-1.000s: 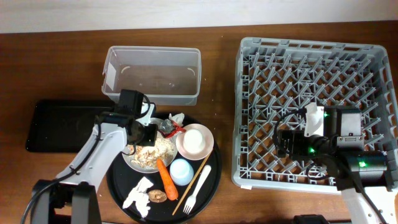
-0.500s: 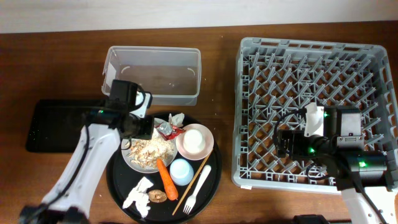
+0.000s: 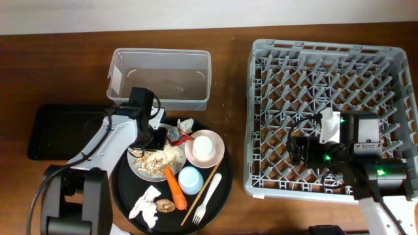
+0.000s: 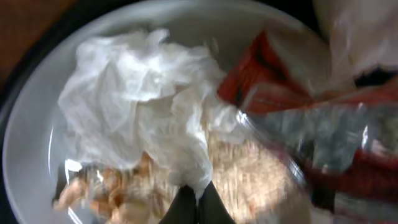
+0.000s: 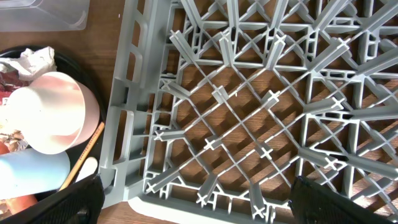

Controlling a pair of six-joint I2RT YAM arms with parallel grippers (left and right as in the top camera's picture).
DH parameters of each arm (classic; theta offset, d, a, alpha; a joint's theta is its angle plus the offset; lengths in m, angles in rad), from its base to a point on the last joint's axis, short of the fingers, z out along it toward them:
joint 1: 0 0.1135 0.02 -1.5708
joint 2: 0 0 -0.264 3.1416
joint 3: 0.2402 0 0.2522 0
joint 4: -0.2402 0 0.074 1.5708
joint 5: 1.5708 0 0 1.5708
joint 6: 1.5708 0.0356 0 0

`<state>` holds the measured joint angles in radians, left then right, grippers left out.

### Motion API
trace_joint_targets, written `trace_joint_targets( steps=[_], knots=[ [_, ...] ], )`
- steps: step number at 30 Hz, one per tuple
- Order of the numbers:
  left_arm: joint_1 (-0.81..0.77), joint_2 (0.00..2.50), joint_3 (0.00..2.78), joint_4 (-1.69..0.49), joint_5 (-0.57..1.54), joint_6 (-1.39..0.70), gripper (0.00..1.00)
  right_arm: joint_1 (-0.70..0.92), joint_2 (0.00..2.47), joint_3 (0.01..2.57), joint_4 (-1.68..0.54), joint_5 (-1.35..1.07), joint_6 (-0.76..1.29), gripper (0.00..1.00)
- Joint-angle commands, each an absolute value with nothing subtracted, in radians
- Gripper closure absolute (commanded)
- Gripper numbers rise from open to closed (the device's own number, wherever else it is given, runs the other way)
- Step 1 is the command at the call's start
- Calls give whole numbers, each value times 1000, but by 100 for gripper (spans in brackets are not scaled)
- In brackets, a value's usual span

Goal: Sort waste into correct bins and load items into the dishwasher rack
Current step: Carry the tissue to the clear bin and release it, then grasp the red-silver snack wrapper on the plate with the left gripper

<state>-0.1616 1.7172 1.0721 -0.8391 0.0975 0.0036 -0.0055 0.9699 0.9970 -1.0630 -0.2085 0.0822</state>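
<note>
My left gripper (image 3: pixel 157 138) (image 4: pixel 194 205) is down on the white plate (image 4: pixel 37 124) and shut on a tip of a crumpled white tissue (image 4: pixel 143 99). The red-and-silver wrapper (image 4: pixel 292 106) and the beige food heap (image 4: pixel 249 180) lie beside it. The overhead view shows the carrot (image 3: pixel 175 188), blue cup (image 3: pixel 190 179), pink bowl (image 3: pixel 219 151) with the small white cup (image 3: pixel 204 145) in it, chopsticks (image 3: pixel 202 192), fork (image 3: pixel 208 199), more tissues (image 3: pixel 145 202) and the brown lump (image 3: pixel 164 205). My right gripper (image 3: pixel 297 149) (image 5: pixel 196 205) is open and empty over the grey rack (image 3: pixel 330 111).
All the items sit on a large round black tray (image 3: pixel 124 192). The clear tub (image 3: pixel 160 78) stands just behind it, and the flat black tray (image 3: pixel 65 130) lies to the left. The rack's front left corner (image 5: pixel 130 143) is close to the pink bowl (image 5: pixel 93 112).
My left gripper is in about the same place as before, on the plate at the tissue. The right arm has not moved.
</note>
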Motion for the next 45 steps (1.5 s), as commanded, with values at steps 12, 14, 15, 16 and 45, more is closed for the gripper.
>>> trace_joint_targets(
  steps=[12, 14, 15, 16, 45],
  knots=[
    [-164, 1422, 1174, -957, 117, -12, 100, 1, 967, 1018, -1060, -213, 85, 2],
    [-164, 1422, 1174, -957, 120, -12, 99, 1, 967, 1018, -1060, -213, 85, 2],
    [-164, 1420, 1175, -956, 136, -12, 99, 1, 967, 1018, -1060, -213, 85, 2],
    [-164, 1419, 1178, -955, 138, -12, 99, 1, 967, 1018, -1060, -213, 85, 2],
    [-172, 1634, 1357, -897, 228, -177, 1, 1, 967, 1018, -1085, -213, 85, 2]
  ],
)
